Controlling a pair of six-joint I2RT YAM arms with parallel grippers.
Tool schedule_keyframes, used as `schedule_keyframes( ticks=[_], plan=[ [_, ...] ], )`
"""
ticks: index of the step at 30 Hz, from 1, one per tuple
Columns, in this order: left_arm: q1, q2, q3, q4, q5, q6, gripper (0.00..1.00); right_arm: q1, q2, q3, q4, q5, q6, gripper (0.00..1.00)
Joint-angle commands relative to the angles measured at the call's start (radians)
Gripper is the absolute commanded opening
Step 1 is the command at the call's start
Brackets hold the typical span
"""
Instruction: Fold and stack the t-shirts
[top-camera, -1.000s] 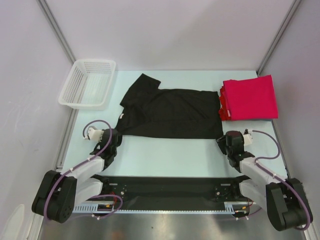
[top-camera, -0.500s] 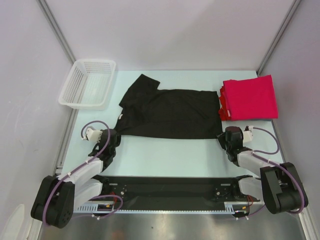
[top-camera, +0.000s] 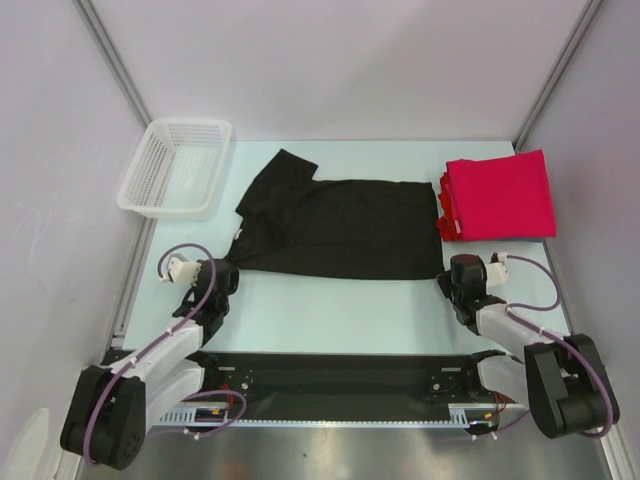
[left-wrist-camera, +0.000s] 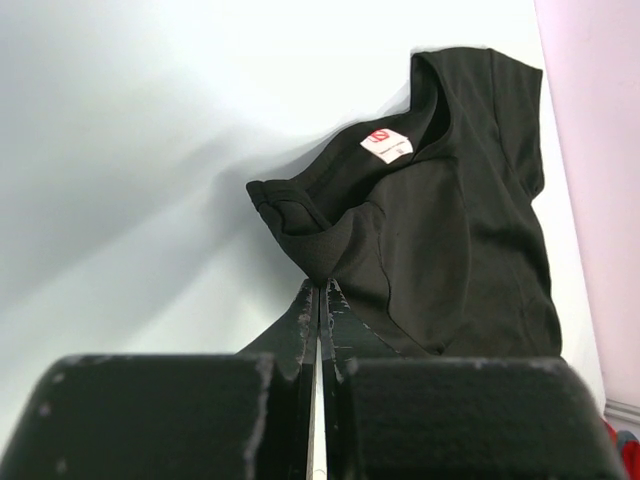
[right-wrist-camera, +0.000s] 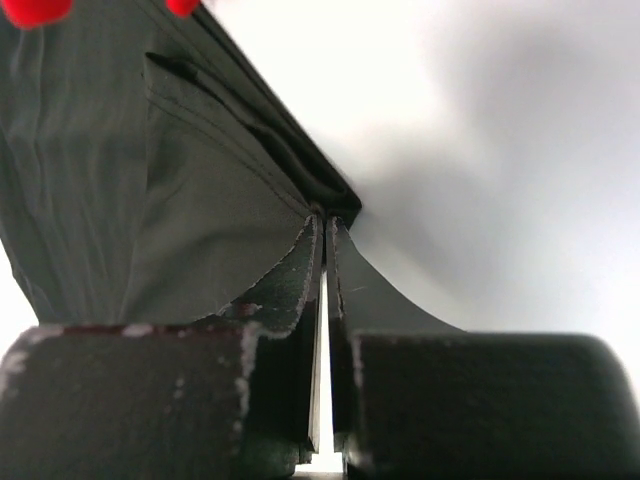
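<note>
While the basket (top-camera: 176, 165) stands far left, both claws pinch the black shirt (top-camera: 335, 225) mid-table: left gripper (left-wrist-camera: 320, 287) near its collar, right gripper (right-wrist-camera: 323, 218) on its hem corner. Red shirts (top-camera: 500, 195) lie stacked far right.

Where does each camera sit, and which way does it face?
Top external: above and behind, facing down at the table; both arms show.
Left wrist: on the left arm, facing along the left tool, shut on the black t-shirt.
Right wrist: likewise along the right tool, shut on the same shirt.
Shared: all three show that shirt.
</note>
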Motion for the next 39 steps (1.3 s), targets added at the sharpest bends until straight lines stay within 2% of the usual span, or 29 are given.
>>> schedule_keyframes(
  ticks=[1, 5, 8, 14, 22, 26, 28, 31, 34, 36, 39],
  plan=[
    [0.013, -0.026, -0.017, -0.028, -0.026, 0.025, 0.0, 0.027, -0.105, 0.007, -0.094, 0.06, 0.017, 0.0],
    [0.013, -0.055, -0.042, -0.081, -0.034, 0.028, 0.0, 0.047, -0.24, -0.005, -0.296, 0.084, 0.071, 0.0],
    [0.013, -0.083, -0.088, -0.092, -0.011, 0.01, 0.0, 0.05, -0.341, -0.052, -0.387, 0.081, 0.131, 0.0],
    [0.013, -0.181, -0.152, -0.147, 0.014, -0.016, 0.0, 0.05, -0.466, -0.125, -0.452, 0.051, 0.162, 0.0],
    [0.013, -0.213, -0.123, -0.203, 0.014, 0.028, 0.01, 0.051, -0.457, -0.1, -0.486, 0.037, 0.14, 0.0],
    [0.013, -0.202, -0.057, -0.239, 0.0, 0.036, 0.0, 0.05, -0.428, -0.033, -0.492, 0.052, 0.126, 0.0],
    [0.013, -0.199, 0.001, -0.267, -0.008, 0.053, 0.0, 0.045, -0.415, 0.059, -0.505, 0.077, 0.111, 0.0],
    [0.013, -0.189, 0.216, -0.35, -0.029, 0.114, 0.0, 0.015, -0.385, 0.246, -0.541, 0.08, 0.053, 0.0],
    [0.013, -0.179, 0.382, -0.468, -0.046, 0.146, 0.0, 0.004, -0.346, 0.427, -0.645, 0.09, 0.008, 0.0],
    [0.013, -0.193, 0.414, -0.522, -0.04, 0.151, 0.0, 0.005, -0.348, 0.469, -0.688, 0.101, 0.016, 0.0],
    [0.013, -0.26, 0.346, -0.557, -0.018, 0.142, 0.0, 0.007, -0.417, 0.402, -0.733, 0.072, 0.043, 0.0]
  ],
)
